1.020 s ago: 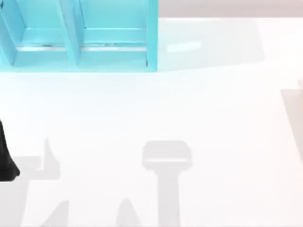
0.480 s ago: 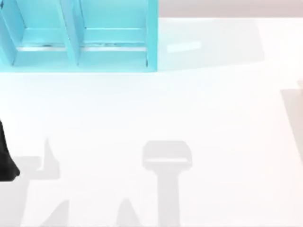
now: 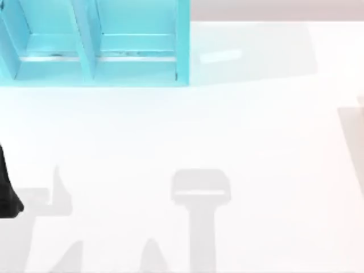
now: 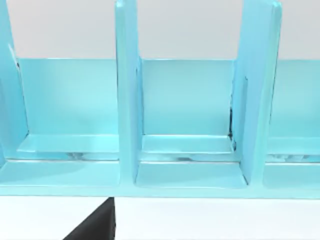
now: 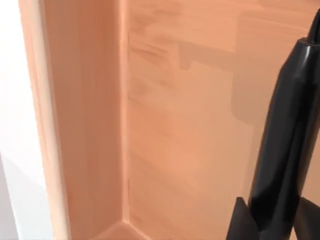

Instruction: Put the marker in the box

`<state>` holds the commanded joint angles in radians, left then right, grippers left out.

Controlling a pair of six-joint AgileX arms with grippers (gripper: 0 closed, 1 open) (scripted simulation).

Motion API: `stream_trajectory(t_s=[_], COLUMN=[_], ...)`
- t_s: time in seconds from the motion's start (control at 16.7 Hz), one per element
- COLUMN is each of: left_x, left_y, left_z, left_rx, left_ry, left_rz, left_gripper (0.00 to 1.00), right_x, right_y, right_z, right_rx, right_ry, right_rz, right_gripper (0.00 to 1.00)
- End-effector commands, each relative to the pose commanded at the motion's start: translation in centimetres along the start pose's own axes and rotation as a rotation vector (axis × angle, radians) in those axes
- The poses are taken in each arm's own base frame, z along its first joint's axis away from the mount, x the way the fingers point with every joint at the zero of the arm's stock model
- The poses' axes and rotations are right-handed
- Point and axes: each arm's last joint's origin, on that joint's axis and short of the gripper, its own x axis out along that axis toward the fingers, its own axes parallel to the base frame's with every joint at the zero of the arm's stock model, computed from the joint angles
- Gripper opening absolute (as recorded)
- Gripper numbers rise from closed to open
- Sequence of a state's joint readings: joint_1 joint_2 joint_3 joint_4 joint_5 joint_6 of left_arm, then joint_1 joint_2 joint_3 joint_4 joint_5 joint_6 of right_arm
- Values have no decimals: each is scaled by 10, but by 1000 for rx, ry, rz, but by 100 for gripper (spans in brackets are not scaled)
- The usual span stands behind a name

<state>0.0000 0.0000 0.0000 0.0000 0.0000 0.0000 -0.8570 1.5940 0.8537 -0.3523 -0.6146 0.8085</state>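
Though cut off, marker (image 5: 285, 145) over wooden box (image 5: 170, 125).

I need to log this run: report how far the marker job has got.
Done: the marker is lifted and hangs over the wooden box, inside its walls. In hand: the right gripper grips it. Left: letting it go; it has not dropped to the box floor. Left arm sits idle at the table's left edge.

the shelf unit (image 3: 96, 45) stands at the table's (image 3: 227, 125) far left, the marker (image 5: 280, 150) over the box (image 5: 165, 125).
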Motion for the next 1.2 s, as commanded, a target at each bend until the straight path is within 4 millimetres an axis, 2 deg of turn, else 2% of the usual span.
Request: stream_trajectory(t_s=[0.18,0.42,1.2], left_x=[0,0,0], left_y=[0,0,0], left_z=[0,0,0], left_rx=[0,0,0], left_ry=[0,0,0], left_rz=[0,0,0], left_gripper=[100,100,100], right_x=[11,11,11], right_y=[-6,-6,-6], right_z=[-4,-4,-4], right_rx=[12,12,12], right_ry=[-10,-11,-11], right_rz=[-16,-17,-17], right_gripper=[0,0,98])
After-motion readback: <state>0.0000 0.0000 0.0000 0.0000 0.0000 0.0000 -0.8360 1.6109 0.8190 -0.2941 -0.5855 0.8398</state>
